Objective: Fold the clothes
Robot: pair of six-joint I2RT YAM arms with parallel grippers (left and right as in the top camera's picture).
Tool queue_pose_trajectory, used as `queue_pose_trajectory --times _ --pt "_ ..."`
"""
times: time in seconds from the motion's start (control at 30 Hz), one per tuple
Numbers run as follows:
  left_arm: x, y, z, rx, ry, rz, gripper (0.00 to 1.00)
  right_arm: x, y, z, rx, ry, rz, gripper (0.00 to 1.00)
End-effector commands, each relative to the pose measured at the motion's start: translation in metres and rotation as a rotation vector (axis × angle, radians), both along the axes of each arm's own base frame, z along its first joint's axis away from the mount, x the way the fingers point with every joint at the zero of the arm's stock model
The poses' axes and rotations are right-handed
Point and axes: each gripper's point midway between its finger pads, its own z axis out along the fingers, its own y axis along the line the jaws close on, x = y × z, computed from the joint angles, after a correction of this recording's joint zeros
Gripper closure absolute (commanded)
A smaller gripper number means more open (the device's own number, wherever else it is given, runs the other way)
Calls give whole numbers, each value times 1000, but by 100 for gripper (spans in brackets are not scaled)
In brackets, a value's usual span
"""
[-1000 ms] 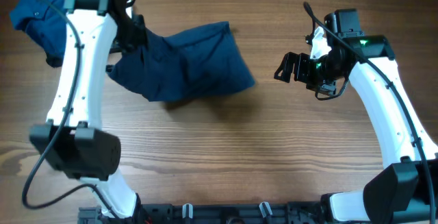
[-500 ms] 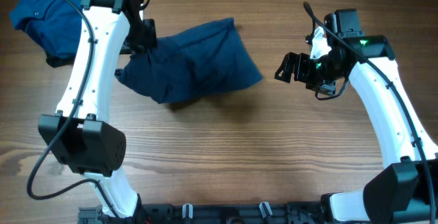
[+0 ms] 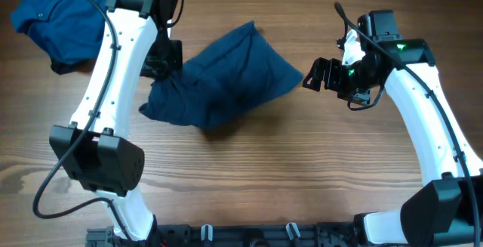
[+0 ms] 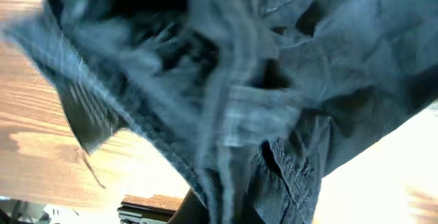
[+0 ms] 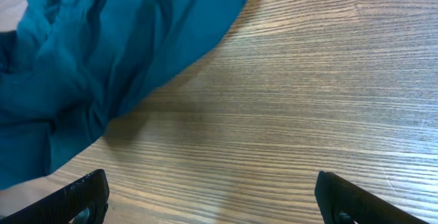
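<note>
The dark navy shorts point(image 3: 226, 77) lie bunched on the wooden table, their right corner close to my right gripper point(image 3: 315, 75). My left gripper point(image 3: 167, 54) is shut on the shorts' left edge, lifting it. In the left wrist view the navy shorts point(image 4: 274, 101) fill the frame and hide the fingers. The right gripper point(image 5: 215, 203) stands open over bare wood, nothing between its fingertips point(image 5: 82, 196). The corner of the shorts point(image 5: 102, 59) lies ahead of it to the left. The brighter blue shirt point(image 3: 45, 13) lies crumpled at the far left corner.
The wooden table point(image 3: 302, 171) runs bare along the front. A black rail point(image 3: 249, 236) with the arm bases lines the near edge. The left arm's white links point(image 3: 106, 88) cross above the table's left side.
My left gripper has moved to the right, pulling the navy shorts with it; their right corner now reaches close to the right gripper. The right arm has stayed still.
</note>
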Motion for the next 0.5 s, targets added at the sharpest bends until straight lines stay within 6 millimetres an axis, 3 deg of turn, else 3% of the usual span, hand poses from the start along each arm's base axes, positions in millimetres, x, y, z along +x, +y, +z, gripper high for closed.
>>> queue_pose_trajectory --times 0.0,0.17,0.37,0.47 --pt "1 22 16 30 -64 95 96 -3 -2 5 -11 -13 -4 3" --pt "-2 41 31 22 -114 203 96 -2 -2 5 -10 -15 -7 3" --pt "-18 60 70 -4 -252 353 96 1 -2 6 -7 -22 -31 3" --pt "-31 60 91 -41 -322 395 96 3 -2 7 -4 -27 -43 2"
